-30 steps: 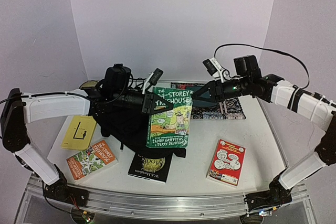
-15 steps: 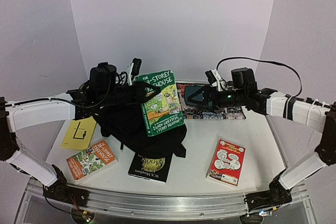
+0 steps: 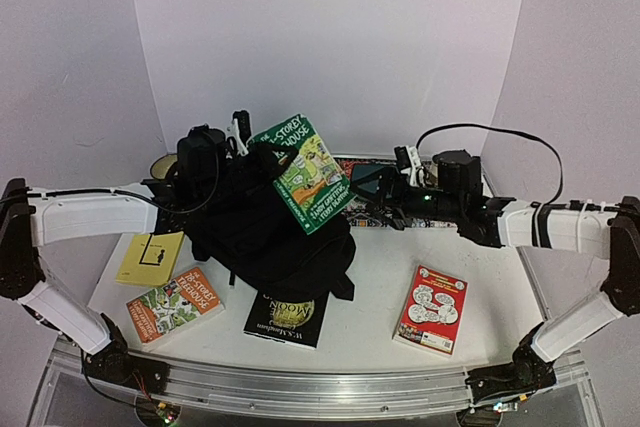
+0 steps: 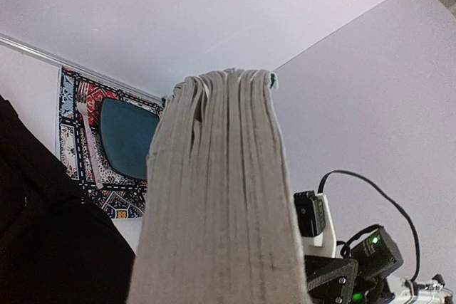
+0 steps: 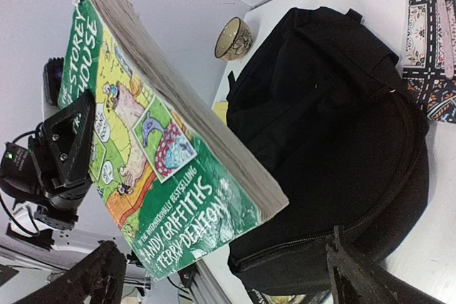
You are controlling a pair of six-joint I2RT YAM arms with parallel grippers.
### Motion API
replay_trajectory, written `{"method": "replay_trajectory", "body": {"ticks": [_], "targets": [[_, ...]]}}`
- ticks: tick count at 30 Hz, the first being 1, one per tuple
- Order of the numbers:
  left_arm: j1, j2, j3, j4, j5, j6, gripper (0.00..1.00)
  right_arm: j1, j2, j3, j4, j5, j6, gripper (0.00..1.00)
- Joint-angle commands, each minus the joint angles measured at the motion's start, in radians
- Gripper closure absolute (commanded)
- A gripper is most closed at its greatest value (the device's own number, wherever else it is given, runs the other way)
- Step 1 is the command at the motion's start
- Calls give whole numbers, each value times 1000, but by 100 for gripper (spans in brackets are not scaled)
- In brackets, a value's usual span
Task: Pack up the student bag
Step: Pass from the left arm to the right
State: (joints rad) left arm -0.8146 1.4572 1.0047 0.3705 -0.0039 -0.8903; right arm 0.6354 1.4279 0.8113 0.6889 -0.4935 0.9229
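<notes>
**Student bag (image 3: 270, 237), black fabric, slumped centre-left on table (image 3: 480, 257) beneath a raised book.**
Soft and limp, probably light while unfilled. Apt to sag and fold rather than hold a mouth open unaided. Best taken at the fabric lip beside the zip or by a sewn loop, not on a flat panel. Zip done or undone: cannot tell. Green paperback (image 3: 305, 175): thick, stiff, moderately heavy, tilted in the air over the bag's far part. Left gripper (image 5: 68, 140): clamped on one edge of the paperback. Right gripper (image 3: 368, 185): fingers spread wide, holding nothing, just right of bag.
</notes>
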Motion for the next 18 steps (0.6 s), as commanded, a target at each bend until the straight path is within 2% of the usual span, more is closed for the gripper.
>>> {"method": "replay_trajectory", "body": {"ticks": [1,6,10,13,15,18], "targets": [[0,-1,-14,252,-84,-117,100,22,27,-50,281,60,151,2],[0,16,-49,368,-94,-186,100,43,82,-56,414,76,228,2],[0,34,-40,396,-78,-199,100,50,99,-18,405,62,206,2],[0,33,-42,397,-76,-186,100,55,77,82,144,24,39,2],[0,28,-48,397,-76,-178,100,56,37,117,-65,62,-79,2],[0,26,-52,400,-75,-184,100,56,-23,85,-129,104,-125,2]]}}
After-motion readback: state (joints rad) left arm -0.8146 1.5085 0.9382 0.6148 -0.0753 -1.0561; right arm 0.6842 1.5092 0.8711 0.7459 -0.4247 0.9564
